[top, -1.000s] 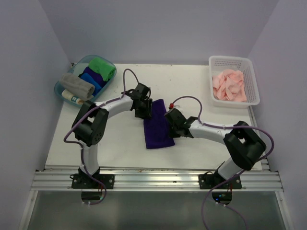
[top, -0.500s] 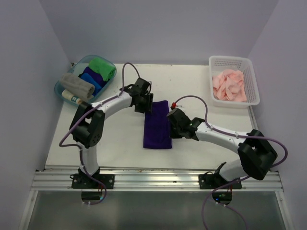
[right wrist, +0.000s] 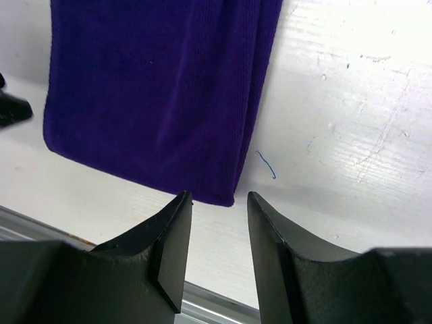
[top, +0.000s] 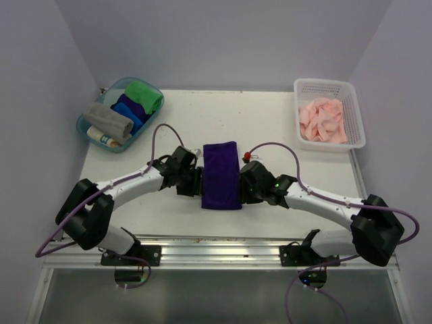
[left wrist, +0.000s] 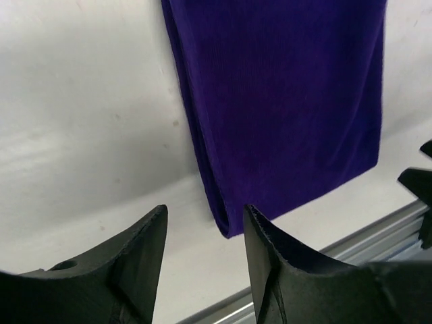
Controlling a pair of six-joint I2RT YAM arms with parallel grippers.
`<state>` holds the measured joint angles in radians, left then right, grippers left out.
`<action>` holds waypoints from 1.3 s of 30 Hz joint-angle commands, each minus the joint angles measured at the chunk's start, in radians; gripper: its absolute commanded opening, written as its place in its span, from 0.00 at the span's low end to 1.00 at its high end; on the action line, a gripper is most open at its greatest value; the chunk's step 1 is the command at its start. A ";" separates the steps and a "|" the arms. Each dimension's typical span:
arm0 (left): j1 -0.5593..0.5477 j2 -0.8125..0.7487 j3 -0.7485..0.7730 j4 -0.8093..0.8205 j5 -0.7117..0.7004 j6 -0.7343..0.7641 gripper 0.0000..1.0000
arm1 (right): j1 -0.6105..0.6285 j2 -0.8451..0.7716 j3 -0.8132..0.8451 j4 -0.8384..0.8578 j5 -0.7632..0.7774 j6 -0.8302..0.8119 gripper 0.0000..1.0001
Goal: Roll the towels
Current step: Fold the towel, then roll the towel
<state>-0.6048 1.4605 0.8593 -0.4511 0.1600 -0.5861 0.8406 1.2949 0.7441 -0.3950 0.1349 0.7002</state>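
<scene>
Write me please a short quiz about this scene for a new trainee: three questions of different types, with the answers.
1. True or false: the purple towel is already rolled up.
2. What lies in the white basket? A) pink towels B) a green towel C) a bottle
3. In a few words: how do the left gripper and the right gripper stand?

Key
1. False: it lies flat, as a long strip.
2. A
3. Both are open, one at each near corner of the purple towel, gripping nothing.
</scene>
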 commanded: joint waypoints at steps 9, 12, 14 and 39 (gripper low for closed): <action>-0.092 0.021 -0.131 0.183 0.067 -0.120 0.46 | 0.009 0.038 -0.054 0.088 -0.087 0.025 0.41; -0.092 0.040 -0.144 0.190 0.072 -0.119 0.44 | 0.009 0.041 -0.058 0.091 -0.087 0.024 0.40; -0.093 0.044 -0.149 0.195 0.075 -0.118 0.43 | 0.009 0.047 -0.057 0.091 -0.090 0.018 0.39; -0.101 -0.017 -0.224 0.183 0.101 -0.126 0.55 | 0.012 0.129 -0.084 0.140 -0.098 0.035 0.27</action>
<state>-0.6971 1.4590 0.6670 -0.2401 0.2768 -0.7151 0.8471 1.4220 0.6739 -0.2806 0.0334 0.7197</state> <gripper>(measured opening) 0.577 0.273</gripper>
